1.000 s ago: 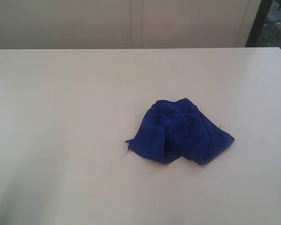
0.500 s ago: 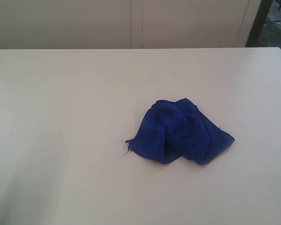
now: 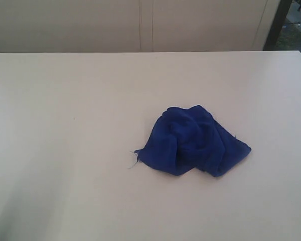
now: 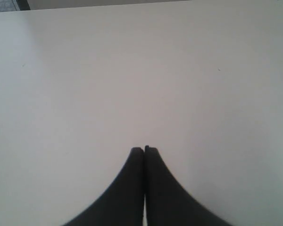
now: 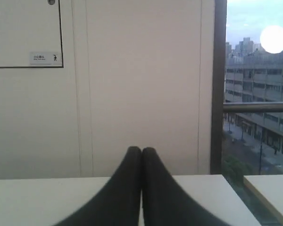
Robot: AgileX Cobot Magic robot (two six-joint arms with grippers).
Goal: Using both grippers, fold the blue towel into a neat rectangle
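The blue towel point(image 3: 193, 140) lies in a crumpled heap on the white table point(image 3: 65, 125), right of centre in the exterior view, with a loose thread point(image 3: 134, 161) trailing from its left corner. Nothing has changed over the last second: the heap keeps the same outline and the same place, and no arm has entered the exterior view. The left gripper point(image 4: 144, 149) has its jaws pressed together and empty, with only bare table ahead of it. The right gripper point(image 5: 141, 149) is likewise closed on nothing and looks level across the table towards the wall panels point(image 5: 132, 70) and a window point(image 5: 259, 70). Neither wrist view shows the cloth. By my judgement the folding has not begun; both arms must first open and reach the towel.
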